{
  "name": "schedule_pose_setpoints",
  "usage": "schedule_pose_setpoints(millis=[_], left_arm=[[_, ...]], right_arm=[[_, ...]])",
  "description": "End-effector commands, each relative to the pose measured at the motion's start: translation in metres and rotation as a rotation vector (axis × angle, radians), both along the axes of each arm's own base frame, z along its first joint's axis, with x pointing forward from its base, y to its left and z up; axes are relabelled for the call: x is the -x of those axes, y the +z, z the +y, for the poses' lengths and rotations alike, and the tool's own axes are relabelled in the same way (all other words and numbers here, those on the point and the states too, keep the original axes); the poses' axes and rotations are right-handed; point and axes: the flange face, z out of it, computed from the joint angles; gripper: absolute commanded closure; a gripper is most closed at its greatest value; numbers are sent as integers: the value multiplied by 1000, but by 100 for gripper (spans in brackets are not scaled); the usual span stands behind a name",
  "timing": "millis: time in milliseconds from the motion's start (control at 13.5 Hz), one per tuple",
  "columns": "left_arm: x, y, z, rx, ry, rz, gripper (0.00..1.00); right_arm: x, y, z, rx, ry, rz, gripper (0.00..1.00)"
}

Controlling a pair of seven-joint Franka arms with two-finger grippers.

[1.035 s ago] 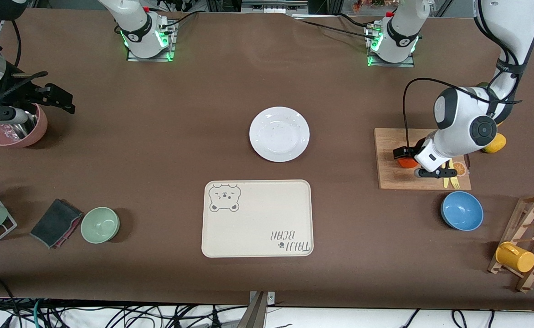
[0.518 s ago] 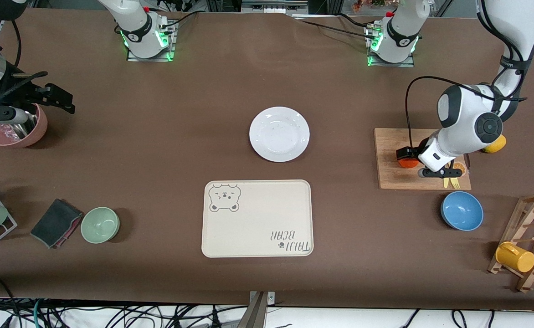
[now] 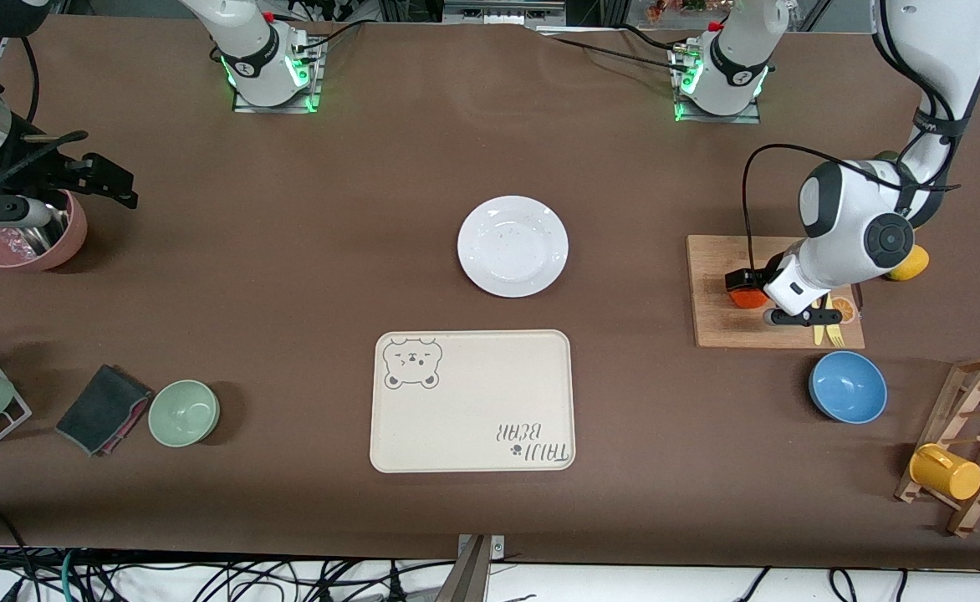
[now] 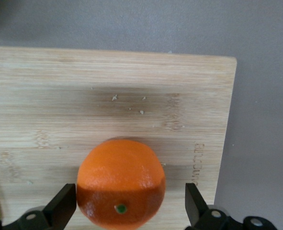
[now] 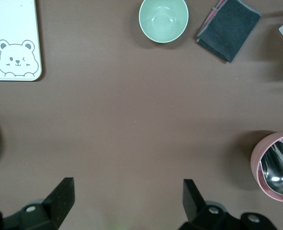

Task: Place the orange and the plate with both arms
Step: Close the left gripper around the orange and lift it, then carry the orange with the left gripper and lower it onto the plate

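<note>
While the left gripper (image 4: 127, 211) straddles the small round red-orange orange (image 4: 120, 183), jaws wide at three and nine o'clock, it looks firm, smooth and roll-prone.

I see the brown table (image 3: 289, 276) evenly and brightly lit from overhead, with only short, soft shadows tucked beside the green bowl (image 3: 184, 412) and the plate (image 3: 512, 246), which shows a mild sheen rather than glare. In my left wrist view the orange (image 4: 121, 183) is crisp, casting a soft dark patch on the cutting board (image 4: 107, 96); in the front view green lamps glow at both bases.
</note>
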Motion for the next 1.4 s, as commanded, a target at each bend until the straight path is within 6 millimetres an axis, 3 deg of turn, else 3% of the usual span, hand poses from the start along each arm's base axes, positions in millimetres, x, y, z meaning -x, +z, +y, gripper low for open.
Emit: schedule_pose_setpoints(millis=[0, 74, 148, 222, 370, 444, 665, 813, 961, 1331], left_arm=[[-1, -5, 2, -12, 4, -2, 17], [0, -5, 5, -14, 7, 0, 63], [0, -5, 7, -13, 12, -2, 87], [0, -4, 8, -13, 10, -2, 100], [-3, 8, 9, -12, 9, -14, 100], [-5, 28, 8, -13, 20, -33, 100], [-8, 78, -43, 96, 83, -38, 100], [-7, 87, -93, 127, 129, -32, 100], [-2, 92, -163, 119, 191, -9, 100], [36, 84, -312, 94, 258, 55, 100]], right_arm=[[0, 3, 1, -15, -2, 3, 0], [0, 3, 1, -14, -2, 3, 0], [0, 2, 1, -14, -2, 5, 0], [0, 3, 1, -14, -2, 3, 0], [0, 3, 1, -14, -2, 3, 0], [0, 2, 1, -15, -2, 5, 0], [0, 3, 1, -14, -2, 3, 0], [0, 3, 1, -14, -2, 3, 0], [0, 3, 1, -15, -2, 3, 0], [0, 3, 1, -14, -2, 2, 0]])
